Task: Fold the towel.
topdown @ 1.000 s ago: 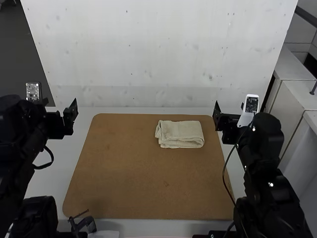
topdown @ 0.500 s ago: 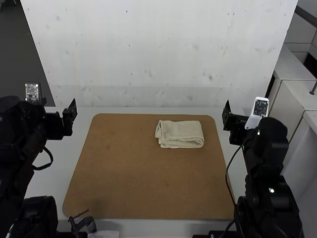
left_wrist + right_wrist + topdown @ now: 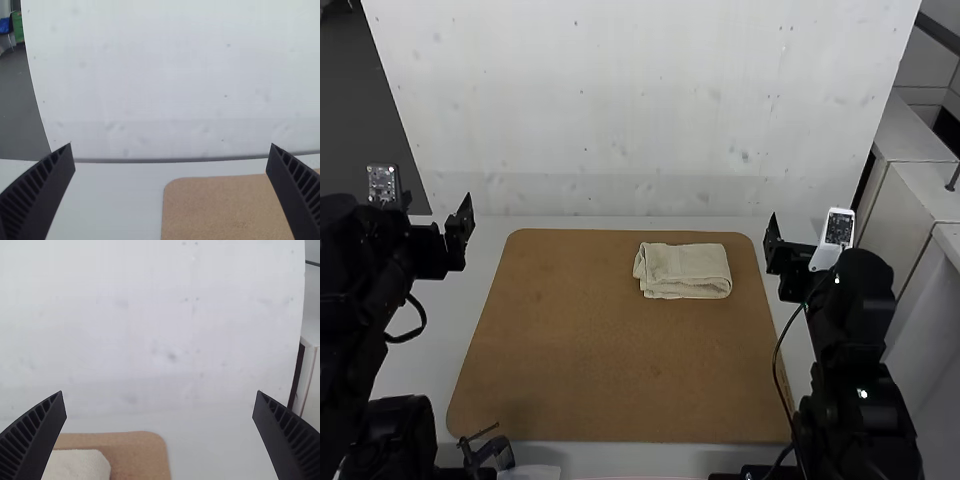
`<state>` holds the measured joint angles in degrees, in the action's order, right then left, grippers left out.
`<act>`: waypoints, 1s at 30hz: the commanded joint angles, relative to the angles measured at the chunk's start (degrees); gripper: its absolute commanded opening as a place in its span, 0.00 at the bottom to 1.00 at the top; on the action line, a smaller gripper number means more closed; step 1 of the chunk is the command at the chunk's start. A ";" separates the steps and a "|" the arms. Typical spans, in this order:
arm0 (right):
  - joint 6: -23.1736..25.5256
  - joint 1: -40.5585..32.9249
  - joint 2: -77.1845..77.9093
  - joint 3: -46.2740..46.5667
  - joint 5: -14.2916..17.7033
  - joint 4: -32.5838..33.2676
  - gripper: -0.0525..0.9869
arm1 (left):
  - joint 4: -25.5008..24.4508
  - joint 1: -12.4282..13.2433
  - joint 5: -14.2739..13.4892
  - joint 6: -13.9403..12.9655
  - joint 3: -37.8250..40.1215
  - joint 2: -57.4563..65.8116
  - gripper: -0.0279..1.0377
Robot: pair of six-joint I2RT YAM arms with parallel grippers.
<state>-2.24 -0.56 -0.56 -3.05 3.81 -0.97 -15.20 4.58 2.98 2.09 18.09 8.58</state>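
Left pincer (image 3: 439,213) and right pincer (image 3: 797,229) both spread wide, empty, apart from folded towel (image 3: 685,271) on brown board (image 3: 610,360).

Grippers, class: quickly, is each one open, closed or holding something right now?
Left gripper: open wide, holding nothing.
Right gripper: open wide, nothing between its fingers; the towel lies on the mat.

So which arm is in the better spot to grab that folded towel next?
Probably the right. Its open gripper stands just beyond the brown board's right edge, and the towel lies near that side. The left gripper, also open, is across the board.
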 commanded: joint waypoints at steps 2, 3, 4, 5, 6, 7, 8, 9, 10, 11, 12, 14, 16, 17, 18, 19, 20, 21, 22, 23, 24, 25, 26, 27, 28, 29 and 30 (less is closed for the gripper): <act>-0.57 0.12 0.73 0.06 -1.09 -0.87 0.98 | 2.19 -1.85 -0.35 1.16 -1.04 1.97 0.95; -0.57 0.12 0.73 0.06 -1.18 -0.87 0.98 | 2.19 -2.38 -0.35 1.43 -1.21 1.97 0.95; -0.57 0.12 0.73 0.15 -1.44 -0.87 0.98 | 2.19 -3.17 -0.52 1.52 -1.65 1.79 0.95; -0.57 0.12 0.73 0.06 -1.62 -0.87 0.98 | 2.19 -3.79 -0.61 1.52 -2.27 1.09 0.95; -0.57 0.12 0.73 0.06 -1.88 -0.87 0.98 | 2.19 -4.14 -0.61 1.43 -2.88 -0.05 0.95; -0.57 0.12 0.73 0.15 -1.88 -0.87 0.98 | 2.19 -4.40 -0.79 1.43 -3.58 -1.55 0.95; -0.57 0.12 0.73 0.15 -1.97 -0.87 0.98 | 2.19 -4.58 -0.96 1.25 -4.20 -2.95 0.95; -0.57 0.21 0.73 0.15 -1.97 -0.87 0.98 | 2.19 -4.58 -0.96 0.90 -4.82 -4.45 0.95; -0.57 0.21 0.73 0.15 -1.97 -0.87 0.98 | 2.19 -4.40 -0.61 0.55 -5.25 -5.41 0.95; -0.57 0.21 0.73 0.15 -2.06 -0.87 0.98 | 2.19 -4.58 -1.05 0.46 -5.78 -6.56 0.95; -0.57 0.21 0.82 0.15 -2.06 -0.87 0.98 | 2.19 -4.58 -0.79 0.29 -6.22 -7.52 0.95; -0.57 0.21 0.73 0.24 -2.14 -0.87 0.98 | 2.19 -4.58 -0.70 -0.33 -6.84 -7.70 0.95; -0.48 0.12 0.73 0.24 -2.23 -0.87 0.98 | 2.28 -4.58 -0.61 -0.77 -7.80 -7.79 0.95; -0.48 0.03 0.73 0.24 -2.23 -0.87 0.98 | 2.37 -4.58 -0.52 -0.94 -8.51 -7.96 0.95; -0.48 0.12 0.73 0.24 -2.23 -0.87 0.98 | 2.90 -4.67 -0.35 -1.12 -9.39 -7.96 0.95; -0.40 0.12 0.73 0.24 -2.23 -0.96 0.98 | 3.95 -4.58 0.09 -1.21 -10.44 -7.96 0.95; -0.40 0.03 0.73 0.24 -2.23 -1.14 0.98 | 4.30 -4.58 0.27 -2.00 -11.32 -8.05 0.95; -0.40 0.12 0.73 0.32 -2.23 -1.49 0.98 | 4.57 -4.58 0.27 -2.88 -12.11 -8.14 0.95; -0.31 0.12 0.65 0.32 -2.23 -1.40 0.98 | 5.09 -4.58 0.09 -3.67 -12.90 -8.14 0.95; -0.04 0.12 0.73 0.32 -2.32 -1.40 0.98 | 5.53 -4.58 -0.17 -4.02 -13.52 -8.14 0.95; 0.04 0.12 0.73 0.32 -2.50 -1.49 0.98 | 5.89 -4.49 0.09 -4.02 -13.52 -8.23 0.95; 0.13 0.12 0.73 0.32 -2.67 -1.66 0.98 | 5.89 -4.49 0.18 -3.93 -13.52 -8.23 0.96; 0.31 0.12 0.73 0.41 -2.76 -1.58 0.98 | 5.89 -4.49 0.27 -3.93 -13.60 -8.23 0.96; 0.31 0.03 0.73 0.32 -2.85 -1.58 0.98 | 5.89 -4.49 0.44 -3.85 -13.96 -8.23 0.96; 0.39 0.03 0.73 0.41 -2.85 -1.58 0.98 | 6.15 -4.67 0.53 -4.02 -14.66 -8.32 0.96; 0.39 0.03 0.73 0.41 -2.85 -1.58 0.98 | 6.24 -4.75 0.88 -3.76 -14.66 -8.40 0.96; 0.39 0.03 0.73 0.41 -2.85 -1.58 0.98 | 6.24 -4.75 1.32 -3.76 -14.66 -8.40 0.96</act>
<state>-2.17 -0.56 -0.56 -2.66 1.54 -1.83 -9.80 0.34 3.03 -0.71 3.79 1.41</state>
